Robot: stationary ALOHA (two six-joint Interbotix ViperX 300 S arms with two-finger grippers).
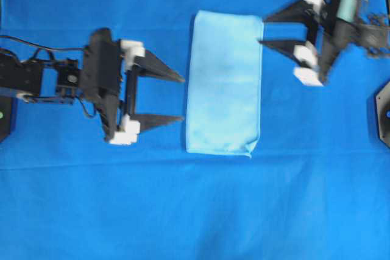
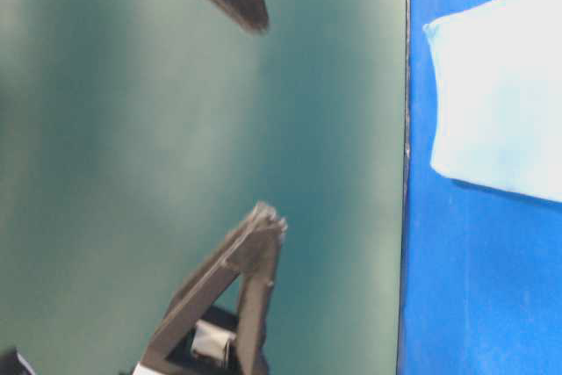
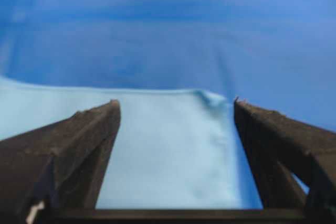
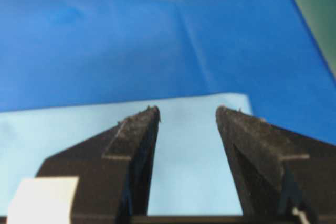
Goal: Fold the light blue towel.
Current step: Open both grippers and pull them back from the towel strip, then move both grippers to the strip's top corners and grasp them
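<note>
The towel (image 1: pixel 224 82) lies flat on the blue sheet (image 1: pixel 183 211) near the middle of the overhead view, folded into a tall rectangle with its long sides running far to near. Its near right corner shows a small pucker where the layers meet. Nothing rests on it.

The left gripper (image 1: pixel 183 98) sits just left of the towel, its jaws spread wide and empty, tips pointing at the towel's left edge but apart from it. In the left wrist view the left gripper (image 3: pixel 176 109) frames the towel (image 3: pixel 168 150) between its two dark fingers (image 3: pixel 79 145), with the towel's bunched corner near the right finger.

The right gripper (image 1: pixel 263 30) is at the far right, tilted, jaws likewise released and holding nothing; its tips lie at the towel's far right corner, and whether they touch it is unclear. From the right wrist view the right gripper (image 4: pixel 186 109) is over the towel (image 4: pixel 184 156), whose far edge runs just beyond the fingertips.

A dark fixture (image 1: pixel 384 112) sits at the right edge of the sheet, well apart from the towel.
</note>
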